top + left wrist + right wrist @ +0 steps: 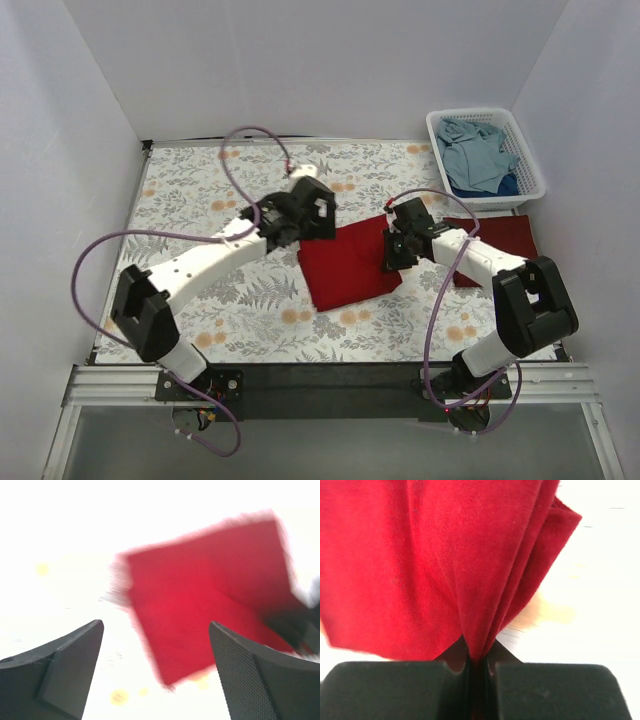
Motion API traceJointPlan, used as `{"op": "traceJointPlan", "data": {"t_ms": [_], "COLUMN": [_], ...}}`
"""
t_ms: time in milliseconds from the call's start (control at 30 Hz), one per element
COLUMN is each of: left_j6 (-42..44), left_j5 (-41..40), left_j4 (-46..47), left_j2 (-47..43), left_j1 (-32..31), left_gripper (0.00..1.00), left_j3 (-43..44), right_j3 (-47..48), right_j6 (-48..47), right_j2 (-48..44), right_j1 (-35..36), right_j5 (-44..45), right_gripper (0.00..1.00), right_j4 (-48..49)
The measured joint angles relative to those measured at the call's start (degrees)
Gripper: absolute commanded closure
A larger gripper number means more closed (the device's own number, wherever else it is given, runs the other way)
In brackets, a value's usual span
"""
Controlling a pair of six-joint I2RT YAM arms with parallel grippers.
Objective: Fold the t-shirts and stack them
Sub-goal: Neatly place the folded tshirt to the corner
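Observation:
A bright red t-shirt (345,265), folded to a rough square, lies on the floral tablecloth at the middle. It also shows in the left wrist view (210,595) and the right wrist view (420,565). My right gripper (392,255) is shut on the bright red shirt's right edge, with cloth pinched between the jaws (477,655). My left gripper (322,215) is open and empty, hovering just past the shirt's far left corner (156,665). A darker maroon t-shirt (505,238) lies folded at the right. Dusty blue t-shirts (478,152) sit in the basket.
A white lattice basket (530,160) stands at the back right corner. White walls enclose the table on three sides. Purple cables loop over both arms. The tablecloth (200,200) is bare at the left.

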Motion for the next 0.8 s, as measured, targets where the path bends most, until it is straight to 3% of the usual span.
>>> {"op": "traceJointPlan", "data": {"t_ms": [167, 267, 467, 800], "left_j6": [0.72, 0.79, 1.44, 1.79], "left_j5": [-1.27, -1.36, -2.32, -3.58], "left_j4": [1.95, 3.43, 5.84, 9.33], "left_j2": [-8.94, -11.3, -12.96, -16.28], "left_j1": [17.64, 23.8, 27.28, 28.28], "left_gripper": [0.13, 0.13, 0.13, 0.13], "left_j3": [-8.83, -17.05, -29.81, -30.38], "right_j3": [5.07, 7.15, 8.15, 11.85], "right_j6": [-7.19, -10.43, -15.13, -20.31], "right_j2": [-2.12, -2.89, -3.56, -8.83], "right_j1": [-0.48, -1.62, -4.83, -20.55], "right_j5": [16.63, 26.18, 36.96, 35.67], "right_gripper": [0.99, 0.99, 0.99, 0.99], "right_j4": [-12.31, -17.03, -20.26, -21.84]}}
